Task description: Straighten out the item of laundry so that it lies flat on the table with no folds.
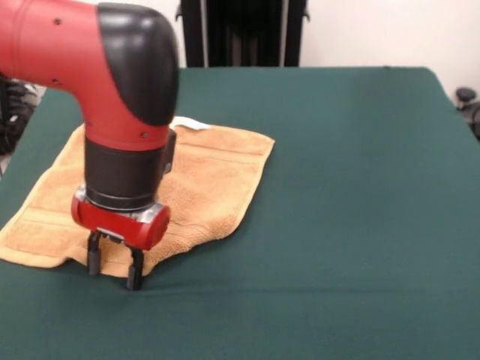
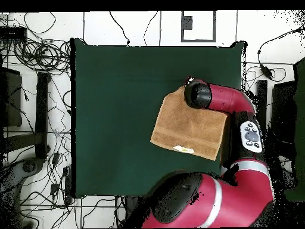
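The tan-orange item of laundry (image 1: pixel 202 180) is a towel lying spread on the left part of the green table (image 1: pixel 360 187). Its small white tag (image 1: pixel 191 124) shows at the far edge. My gripper (image 1: pixel 114 268) points down at a slant at the towel's near edge. Its two black fingers (image 1: pixel 135 271) stand apart, tips at table level, with the towel's edge between them. Seen from overhead, the towel (image 2: pixel 190 128) is a tilted four-sided shape near the table's (image 2: pixel 119 107) right side. There the black wrist (image 2: pixel 198 94) covers its top corner and hides the gripper.
Overhead, my red arm (image 2: pixel 238 107) runs along the table's right edge and its base (image 2: pixel 202 203) overlaps the bottom edge. Cables (image 2: pixel 41 53) and stands crowd the floor on the left. Green cloth stretches left of the towel in that view.
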Tool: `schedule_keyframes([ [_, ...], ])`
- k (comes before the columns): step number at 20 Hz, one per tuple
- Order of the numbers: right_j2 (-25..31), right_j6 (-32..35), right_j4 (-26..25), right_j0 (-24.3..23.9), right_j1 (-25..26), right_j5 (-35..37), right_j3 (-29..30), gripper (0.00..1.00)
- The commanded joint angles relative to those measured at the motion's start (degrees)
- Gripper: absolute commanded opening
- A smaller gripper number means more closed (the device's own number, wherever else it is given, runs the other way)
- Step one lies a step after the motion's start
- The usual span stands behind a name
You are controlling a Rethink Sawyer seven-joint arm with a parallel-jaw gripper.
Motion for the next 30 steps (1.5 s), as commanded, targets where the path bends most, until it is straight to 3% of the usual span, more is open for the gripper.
schedule_keyframes([
  [1,15.79,-19.95,-0.69,-5.36,6.49,9.48,8.12,1.0],
  [15,19.76,-21.38,-2.89,-7.83,7.89,15.78,6.35,1.0],
  [23,22.57,-23.59,-1.01,-9.88,9.19,19.8,6.46,1.0],
  [30,28.17,-24.72,4.13,-14.63,12.1,25.9,9.7,1.0],
])
